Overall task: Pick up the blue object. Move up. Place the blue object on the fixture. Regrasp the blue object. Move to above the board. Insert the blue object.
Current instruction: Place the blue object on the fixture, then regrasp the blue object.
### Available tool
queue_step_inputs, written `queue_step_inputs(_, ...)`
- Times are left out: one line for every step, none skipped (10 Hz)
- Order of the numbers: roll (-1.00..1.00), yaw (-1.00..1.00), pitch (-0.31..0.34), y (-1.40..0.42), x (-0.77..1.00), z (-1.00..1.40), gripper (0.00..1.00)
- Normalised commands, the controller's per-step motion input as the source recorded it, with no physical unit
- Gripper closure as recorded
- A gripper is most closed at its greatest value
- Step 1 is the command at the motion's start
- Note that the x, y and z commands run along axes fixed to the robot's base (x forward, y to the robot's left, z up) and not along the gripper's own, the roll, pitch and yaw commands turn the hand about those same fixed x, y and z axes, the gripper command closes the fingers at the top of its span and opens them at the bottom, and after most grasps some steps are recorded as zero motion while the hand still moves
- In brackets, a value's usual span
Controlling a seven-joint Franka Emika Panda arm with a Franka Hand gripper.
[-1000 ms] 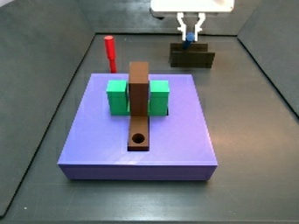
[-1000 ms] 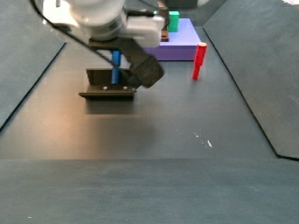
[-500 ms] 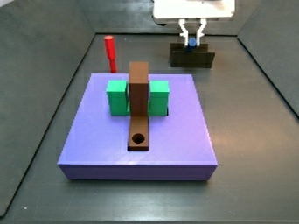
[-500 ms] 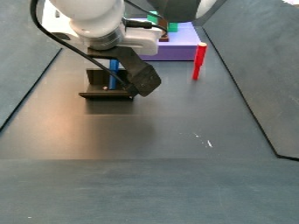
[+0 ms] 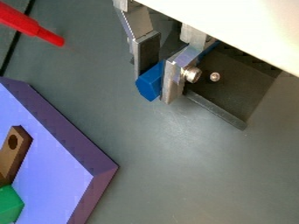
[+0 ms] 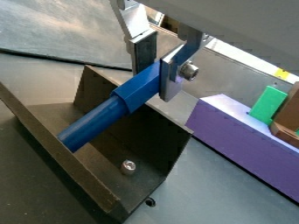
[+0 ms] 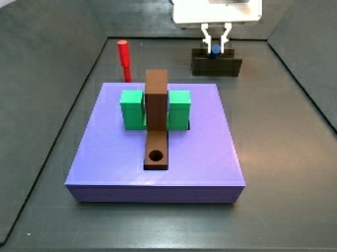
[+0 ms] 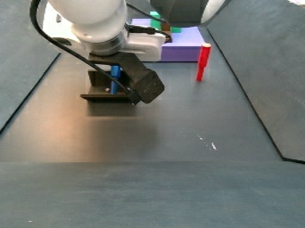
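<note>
Purple platform [image 7: 184,148] sits mid-floor w/ board [image 7: 157,116] lying along its top, hole toward the near edge. Fixture [image 7: 218,64] stands at the floor's far edge, behind the platform. Gripper [image 6: 160,59] is right over it, plates clamped on the upper end of the blue object [image 6: 111,110], whose lower end sits tilted in the fixture's recess. Judgement: placing step; lower till peg is seated & steady, then release straight, no sideways drag.

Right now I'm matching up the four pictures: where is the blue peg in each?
Wrist view: blue peg between the tool's fingers.
Wrist view: peg slanting into the fixture.
Side view: peg above the fixture.
Side view: peg at the fixture.
Shared landmark: the fixture.
</note>
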Motion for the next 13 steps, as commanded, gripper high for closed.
queue_step_inputs(0.00, 0.00, 0.000, 0.00, 0.00, 0.00, 0.00)
queue_step_inputs(0.61, 0.59, 0.066, -0.01, -0.16, 0.51, 0.00)
queue_step_inputs(0.51, 0.64, 0.037, 0.00, -0.09, 0.58, 0.00)
queue_step_inputs(0.67, 0.55, -0.174, -0.18, -0.19, 0.71, 0.00)
queue_step_inputs(0.82, 0.37, -0.246, -0.13, -0.12, 0.69, 0.00)
queue_step_inputs(0.97, 0.23, -0.309, 0.00, -0.19, 0.52, 0.00)
queue_step_inputs(1.00, 0.03, -0.346, 0.00, -0.19, 0.41, 0.00)
queue_step_inputs(1.00, 0.00, -0.423, 0.00, -0.01, 0.31, 0.00)
queue_step_inputs(1.00, -0.41, -0.420, 0.00, 0.10, 0.06, 0.00)
queue_step_inputs(1.00, -0.55, -0.494, 0.00, 0.00, 0.14, 0.00)
queue_step_inputs(1.00, -0.52, -0.423, 0.00, 0.00, 0.09, 0.00)
queue_step_inputs(1.00, -0.51, -0.411, 0.00, 0.00, 0.07, 0.00)
queue_step_inputs(1.00, -0.45, -0.311, 0.00, 0.00, 0.00, 0.00)
